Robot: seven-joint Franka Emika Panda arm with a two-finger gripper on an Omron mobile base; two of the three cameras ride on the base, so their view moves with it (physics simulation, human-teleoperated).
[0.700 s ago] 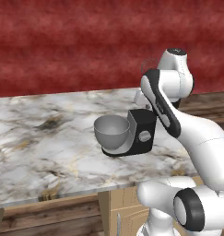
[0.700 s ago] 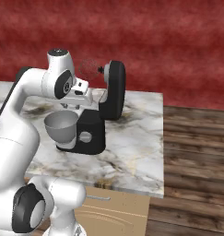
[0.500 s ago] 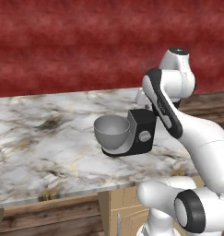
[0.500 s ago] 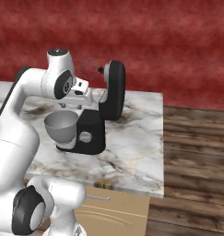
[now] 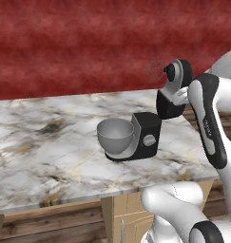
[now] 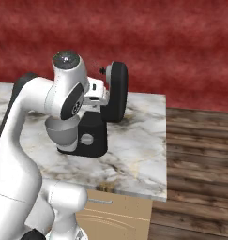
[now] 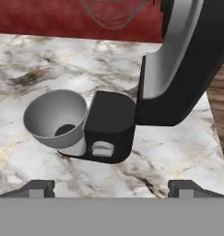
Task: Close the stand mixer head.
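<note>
Pincer [image 7: 111, 186] wide apart; stand mixer head [image 6: 116, 93] tilted up, whisk [image 7: 114, 11] raised.

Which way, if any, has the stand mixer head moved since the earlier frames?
No. The stand mixer head is tilted up above the base column exactly as before.

From the hand view the stand mixer head [image 7: 187, 60] and its wire whisk [image 7: 114, 13] run off the top edge, while the white forearm [image 6: 64, 93] hides part of the grey bowl [image 6: 61, 133] from the right.
</note>
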